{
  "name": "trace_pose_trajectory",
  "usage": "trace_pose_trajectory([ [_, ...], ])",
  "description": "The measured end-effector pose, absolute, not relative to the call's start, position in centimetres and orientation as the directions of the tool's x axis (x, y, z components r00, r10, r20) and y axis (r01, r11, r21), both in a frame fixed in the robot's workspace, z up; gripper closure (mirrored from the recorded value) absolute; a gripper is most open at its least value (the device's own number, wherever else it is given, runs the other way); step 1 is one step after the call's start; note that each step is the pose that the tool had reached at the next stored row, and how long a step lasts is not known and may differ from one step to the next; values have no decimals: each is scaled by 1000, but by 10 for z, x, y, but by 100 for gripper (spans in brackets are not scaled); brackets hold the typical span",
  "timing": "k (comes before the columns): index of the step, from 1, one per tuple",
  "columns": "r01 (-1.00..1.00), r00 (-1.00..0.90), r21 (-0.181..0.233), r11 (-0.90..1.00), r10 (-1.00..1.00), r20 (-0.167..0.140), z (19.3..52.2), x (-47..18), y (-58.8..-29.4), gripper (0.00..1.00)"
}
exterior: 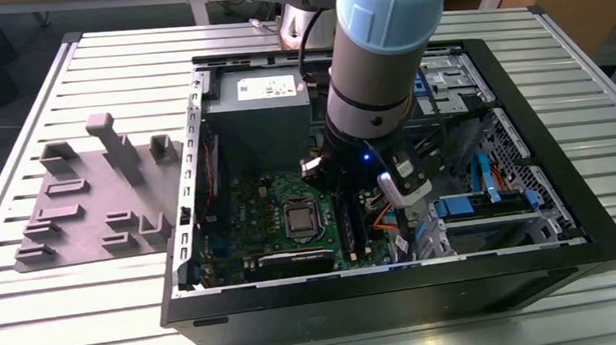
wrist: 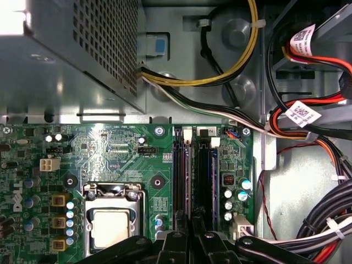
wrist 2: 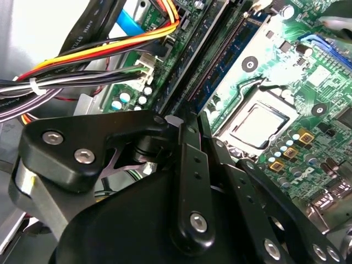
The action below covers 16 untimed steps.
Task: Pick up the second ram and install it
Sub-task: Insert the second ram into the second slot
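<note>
Fingers (wrist: 190, 234) over slot rails (wrist: 179, 181) | cables (wrist: 308, 159) beside | processor (wrist: 110, 225) near

My gripper (wrist: 192, 234) down inside computer case (exterior: 601, 243), over RAM slots (wrist: 190, 176) on motherboard (wrist: 121, 159). Second ram (wrist: 213, 176) in slot beside them. Processor socket (wrist: 113, 220) beside slots. Power supply (exterior: 259, 111) behind motherboard. Fixture plate (exterior: 85, 202) on table (exterior: 38, 317), exterior view's left of case.
</note>
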State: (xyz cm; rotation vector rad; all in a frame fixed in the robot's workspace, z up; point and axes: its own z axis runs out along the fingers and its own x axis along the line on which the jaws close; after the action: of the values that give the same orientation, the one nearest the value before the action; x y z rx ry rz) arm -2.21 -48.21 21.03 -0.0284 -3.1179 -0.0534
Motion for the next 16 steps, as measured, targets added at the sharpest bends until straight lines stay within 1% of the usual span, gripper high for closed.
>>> trace_pose_trajectory([
  [8,19,-1000,34,999,18,24,210,-22,-482,85],
  [9,19,-1000,34,999,18,23,210,-22,-482,79],
  [10,19,-1000,34,999,18,23,210,-22,-482,79],
  [11,19,-1000,34,999,18,23,210,-22,-482,73],
  [16,19,-1000,34,999,18,23,221,-22,-482,73],
])
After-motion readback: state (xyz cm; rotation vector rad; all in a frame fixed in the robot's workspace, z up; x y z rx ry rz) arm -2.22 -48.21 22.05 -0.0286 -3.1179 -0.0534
